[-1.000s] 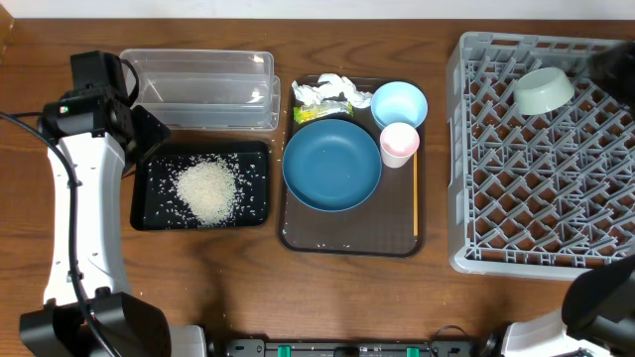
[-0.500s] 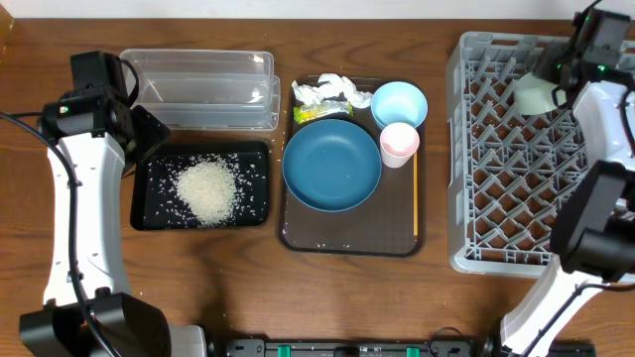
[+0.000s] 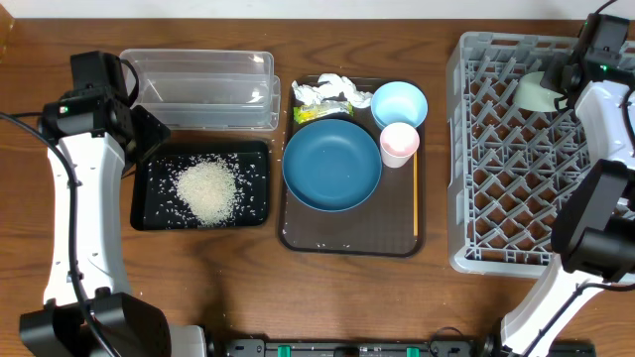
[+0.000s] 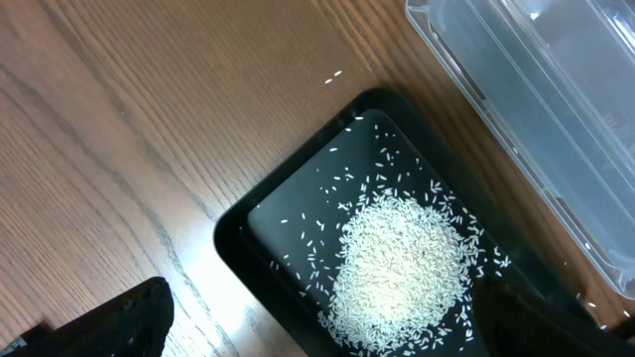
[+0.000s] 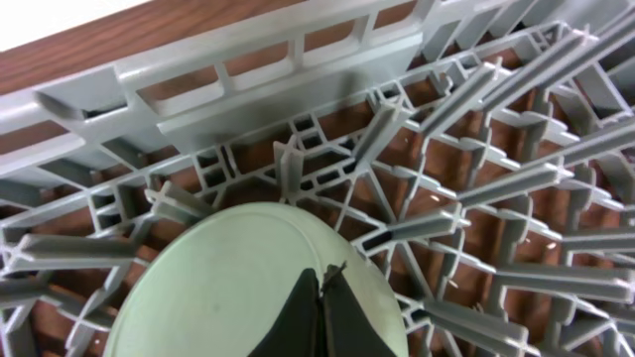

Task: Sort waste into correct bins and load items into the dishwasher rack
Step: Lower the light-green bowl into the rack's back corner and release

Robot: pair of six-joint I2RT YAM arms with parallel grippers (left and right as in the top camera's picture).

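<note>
Halfway at best: your rice (image 3: 206,190) lay heaped in the black tray (image 3: 149,213) at the left of the overhead frame, though a few grains sat on the table just outside it. The clear tub (image 3: 198,89) above it held nothing that showed. One mint bowl (image 3: 536,94) sat upturned in the rack (image 3: 516,198) at upper right, the only item loaded.

Your right pincer (image 5: 319,297) was pinched fully closed, its tips meeting over the bowl's base and gripping nothing. Your left pincer (image 3: 147,137) hung wide apart over the black tray's upper left corner, empty.

Left for you on the brown tray (image 3: 347,243) at centre: the tissue (image 3: 327,89) and wrapper (image 3: 313,112) along its top edge, both unsorted; the plate (image 3: 331,164), the blue bowl (image 3: 399,103), the cup (image 3: 400,142) touching the plate's rim, and the stick (image 3: 415,193) along the right side, all yet to reach the rack.
</note>
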